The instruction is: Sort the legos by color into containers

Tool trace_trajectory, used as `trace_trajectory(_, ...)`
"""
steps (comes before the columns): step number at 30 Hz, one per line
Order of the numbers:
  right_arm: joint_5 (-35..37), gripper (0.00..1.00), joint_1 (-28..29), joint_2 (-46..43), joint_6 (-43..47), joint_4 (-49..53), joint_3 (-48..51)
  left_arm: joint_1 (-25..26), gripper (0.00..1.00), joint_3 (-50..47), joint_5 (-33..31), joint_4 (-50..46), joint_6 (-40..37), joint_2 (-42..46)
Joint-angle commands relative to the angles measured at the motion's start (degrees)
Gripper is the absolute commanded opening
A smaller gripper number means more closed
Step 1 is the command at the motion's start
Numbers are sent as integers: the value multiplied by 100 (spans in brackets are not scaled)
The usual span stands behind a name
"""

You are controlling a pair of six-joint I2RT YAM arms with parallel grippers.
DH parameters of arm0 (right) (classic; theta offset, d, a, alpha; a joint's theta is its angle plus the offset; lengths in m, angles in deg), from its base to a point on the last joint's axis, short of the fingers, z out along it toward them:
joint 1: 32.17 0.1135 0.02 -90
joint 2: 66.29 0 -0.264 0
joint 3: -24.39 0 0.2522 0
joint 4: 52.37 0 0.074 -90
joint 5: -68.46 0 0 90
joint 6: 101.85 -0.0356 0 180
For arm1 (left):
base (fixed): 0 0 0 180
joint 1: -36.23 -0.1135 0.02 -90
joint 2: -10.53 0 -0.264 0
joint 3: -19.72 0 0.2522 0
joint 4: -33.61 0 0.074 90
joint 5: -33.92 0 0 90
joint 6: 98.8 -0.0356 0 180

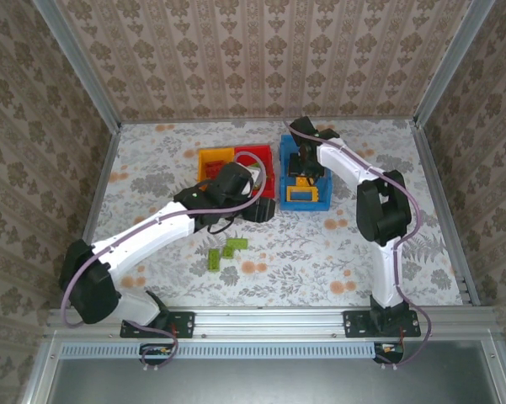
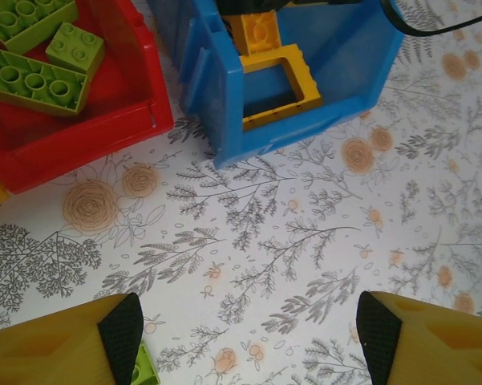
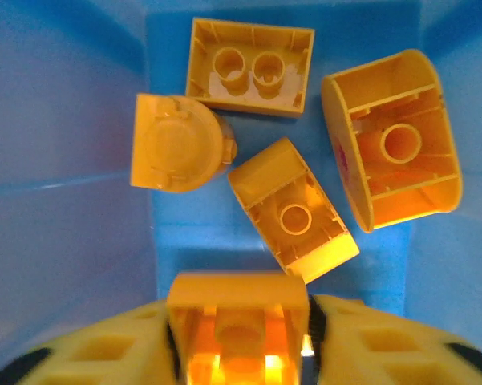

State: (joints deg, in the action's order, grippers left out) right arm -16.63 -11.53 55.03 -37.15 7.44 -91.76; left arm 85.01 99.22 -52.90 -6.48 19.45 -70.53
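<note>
My right gripper (image 3: pixel 242 325) hangs inside the blue bin (image 3: pixel 64 160), jaws slightly parted. An orange-yellow lego (image 3: pixel 236 309) sits between the fingers, with a thin gap at the right pad. Several orange-yellow legos (image 3: pixel 293 210) lie upside down on the bin floor below. My left gripper (image 2: pixel 249 337) is open and empty over the patterned table, in front of the red bin (image 2: pixel 88 140) and the blue bin (image 2: pixel 345 64). Green legos (image 2: pixel 32 76) lie in the red bin. A green lego (image 2: pixel 144 370) peeks out by the left pad. Three green legos (image 1: pixel 233 247) rest on the table.
The yellow bin (image 1: pixel 215 160), red bin (image 1: pixel 265 156) and blue bin (image 1: pixel 303 204) stand side by side at mid table. A yellow hollow frame lego (image 2: pixel 281 84) lies in the blue bin. Patterned walls enclose the table on three sides.
</note>
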Motion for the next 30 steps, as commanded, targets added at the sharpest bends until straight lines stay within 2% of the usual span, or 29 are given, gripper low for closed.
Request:
trace_trajectory(1,-117,59,-27,-106,168,111,-98,27,73,232,-326,-180,47,-75)
trace_trajectory(3,-8,64,-30,-390,189,28,66,23,73,183,-450,-320,129,-64)
trace_trajectory(7,37,66,-31,-1113,167,-129,469,7,74,-22,-623,-746,299,-8)
trace_trajectory(12,-208,69,333,-2449,451,-879,1779,-17,75,-484,-888,-1402,622,115)
trace_trajectory(18,-1397,73,1210,-3660,1104,-1794,3538,-179,76,-1054,-1065,-2133,1309,466)
trace_trajectory(23,-2157,73,1738,-3857,1043,-1934,4146,-204,76,-1573,-733,-2513,1837,870)
trace_trajectory(30,-2981,74,2085,-3882,862,-2215,4504,-62,78,-2136,-474,-2558,2092,1096)
